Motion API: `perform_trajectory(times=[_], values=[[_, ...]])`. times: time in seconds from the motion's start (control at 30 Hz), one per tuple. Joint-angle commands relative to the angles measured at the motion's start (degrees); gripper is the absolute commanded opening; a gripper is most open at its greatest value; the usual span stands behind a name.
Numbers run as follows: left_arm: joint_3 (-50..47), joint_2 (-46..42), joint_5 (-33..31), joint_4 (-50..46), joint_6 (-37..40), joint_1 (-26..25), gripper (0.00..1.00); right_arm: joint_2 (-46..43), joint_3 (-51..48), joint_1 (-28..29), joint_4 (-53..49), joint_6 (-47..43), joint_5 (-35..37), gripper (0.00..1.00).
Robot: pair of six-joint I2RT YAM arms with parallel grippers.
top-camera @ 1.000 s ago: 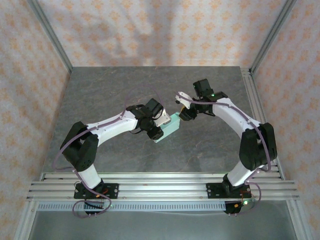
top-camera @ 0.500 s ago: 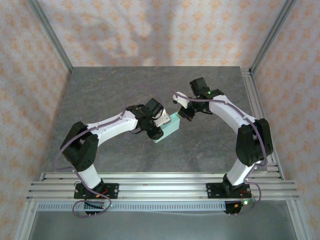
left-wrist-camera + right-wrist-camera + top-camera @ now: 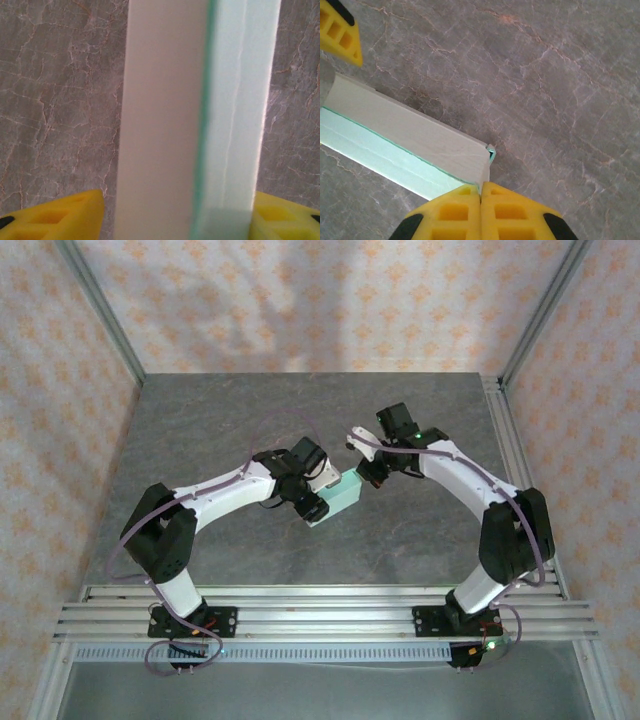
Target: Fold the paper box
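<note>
**Two robot arms work at a slim mint box between them over a grey stone table**

Everything here is placed relative to the paper box (image 3: 342,496), a pale mint, slim rectangular box seen from above near the middle of the table (image 3: 200,430). The table top is grey with pale veins.

Far to the left of the box a wall (image 3: 50,390) with an orange floral pattern rises behind a slanted metal frame post (image 3: 100,310). The left arm (image 3: 215,495), white with black joints, curves in from the box's near left. A looping cable runs along it.

The left gripper (image 3: 322,490) sits at the box's left end. In the left wrist view its yellow fingertips (image 3: 55,217) flank the box, not clamped on its sides. One cream face and one mint face with a fold seam run up the frame.

At the box's right end is the right gripper (image 3: 365,472). In the right wrist view its yellow pads (image 3: 450,217) are pressed together. The thin card edge at the box's end runs into the seam between them.

That end corner gapes slightly, but the inside cannot be made out.

The right arm (image 3: 470,480) arcs away to the box's right. Metal rails (image 3: 320,605) lie nearer the camera than the box.
</note>
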Motion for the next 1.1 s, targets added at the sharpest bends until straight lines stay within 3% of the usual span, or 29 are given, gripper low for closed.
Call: perform_trajectory(times=[0.0, 0.33, 0.77, 0.9, 1.07], values=[[-0.1, -0.9, -1.5, 0.1, -0.8, 0.1, 0.58, -1.9, -0.1, 0.8, -0.1, 7.5, 4.3, 0.00], [-0.3, 0.1, -2.6, -0.5, -0.3, 0.1, 0.55, -4.0, 1.2, 3.7, -4.2, 26.2, 12.1, 0.00], [-0.5, 1.3, -4.6, 0.2, -0.1, -0.1, 0.52, -4.1, 0.6, 3.7, -6.9, 43.9, 10.9, 0.00], [-0.4, 1.8, -5.0, 0.3, 0.0, -0.3, 0.52, -4.6, 0.1, 3.8, -6.8, 45.8, 10.0, 0.00], [-0.6, 1.7, -4.7, 0.6, 0.2, -0.4, 0.52, -7.7, -4.6, 3.9, -3.5, 38.9, 11.5, 0.00]])
